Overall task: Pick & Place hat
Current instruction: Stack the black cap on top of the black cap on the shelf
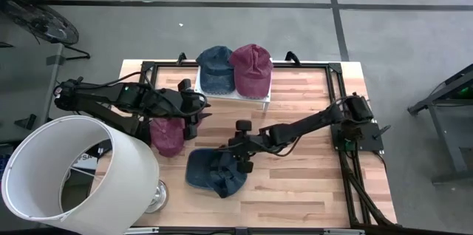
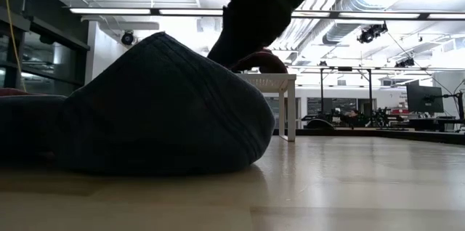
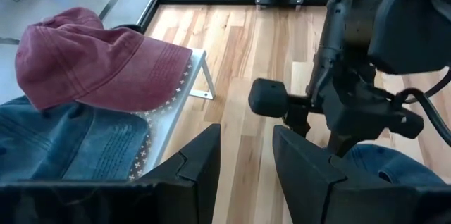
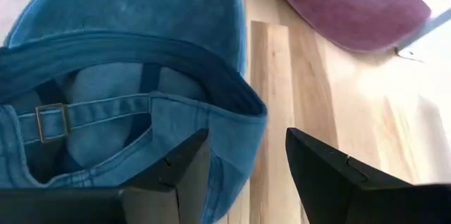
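We see the right gripper (image 1: 238, 155), fingers spread, hovering at the blue hat (image 1: 213, 174) on the desk (image 1: 310, 183). Left gripper (image 1: 194, 123) spread too, empty, beside a red hat (image 1: 167, 136).

White lampshade (image 1: 70, 172), perhaps a bin.

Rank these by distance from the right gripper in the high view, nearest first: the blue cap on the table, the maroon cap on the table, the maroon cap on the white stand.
From the right gripper:
1. Blue cap on the table, right beside it.
2. Maroon cap on the table, under the left gripper.
3. Maroon cap on the white stand, at the table's far edge.
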